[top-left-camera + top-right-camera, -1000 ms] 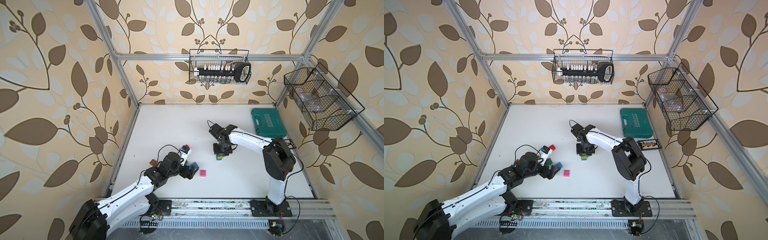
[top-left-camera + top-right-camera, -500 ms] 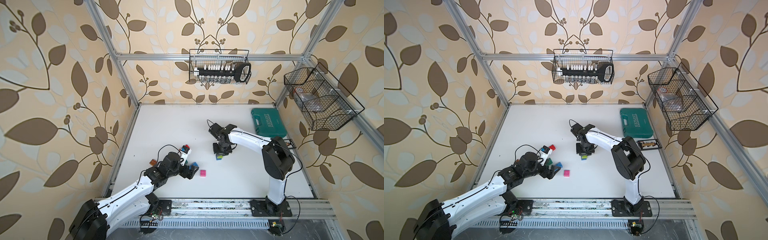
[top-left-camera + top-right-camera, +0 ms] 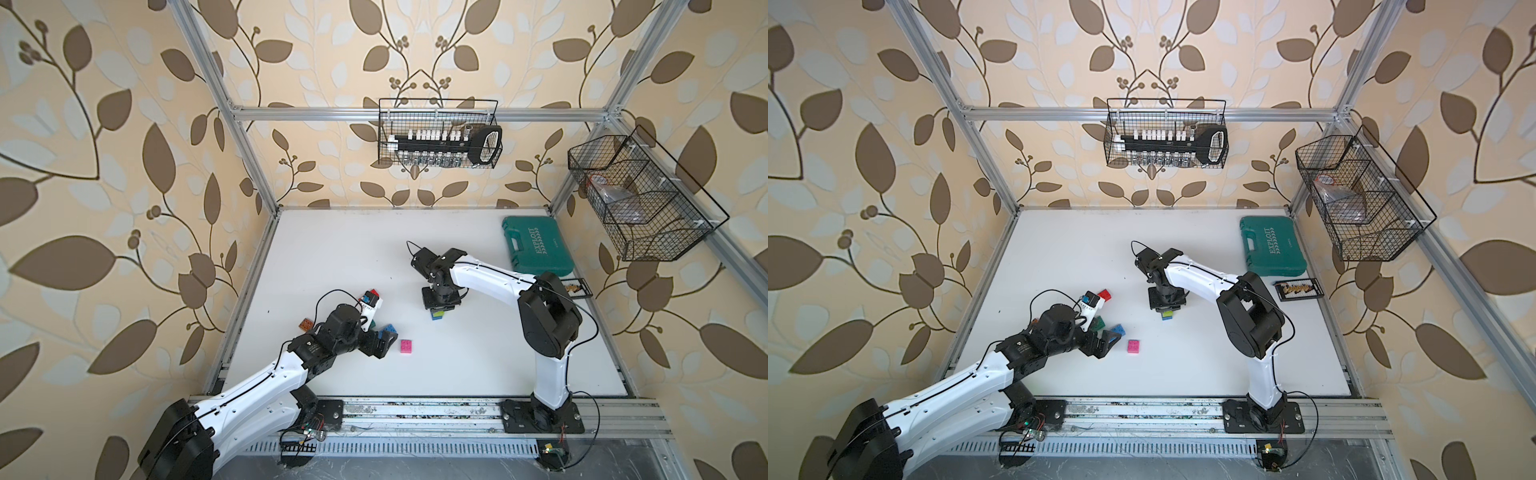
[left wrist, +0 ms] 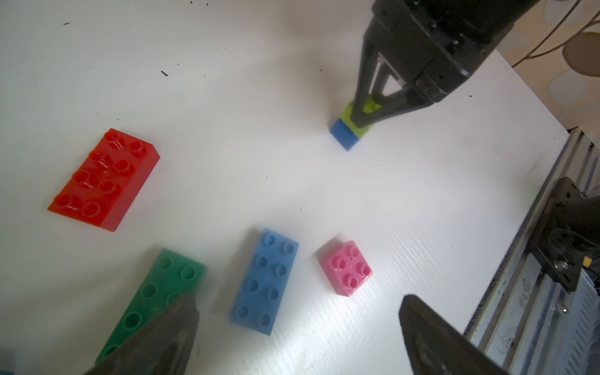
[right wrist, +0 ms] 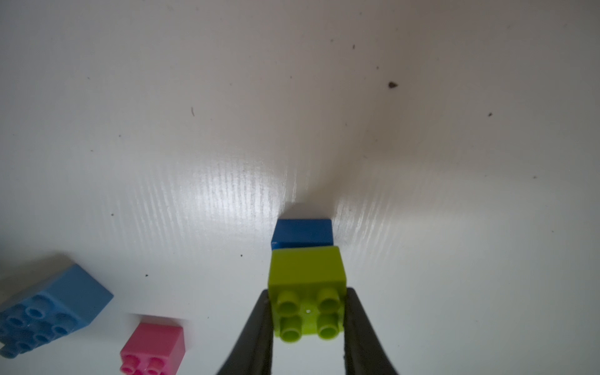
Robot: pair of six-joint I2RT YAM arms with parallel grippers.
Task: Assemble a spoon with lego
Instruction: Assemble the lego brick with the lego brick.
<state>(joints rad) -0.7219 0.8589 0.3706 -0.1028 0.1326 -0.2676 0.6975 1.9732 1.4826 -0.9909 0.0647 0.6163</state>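
Note:
Of the spoon only a two-brick stack shows: a lime lego brick (image 5: 306, 276) sits on a dark blue one (image 5: 302, 232) on the white table. My right gripper (image 5: 307, 305) is shut on the lime brick, pointing straight down near the table's middle (image 3: 439, 305). My left gripper (image 4: 298, 308) hangs open over the front left (image 3: 380, 343), holding nothing. Loose lego lies below it: a light-blue brick (image 4: 264, 281), a pink brick (image 4: 346, 268), a green brick (image 4: 156, 292) partly behind one finger, and a red brick (image 4: 104, 178). An orange brick (image 3: 306, 324) lies left of that arm.
A teal tool case (image 3: 536, 245) lies at the back right, with a small black tray (image 3: 575, 287) in front of it. Wire baskets (image 3: 438, 135) hang on the back and right walls. A metal rail (image 3: 415, 409) runs along the table's front edge.

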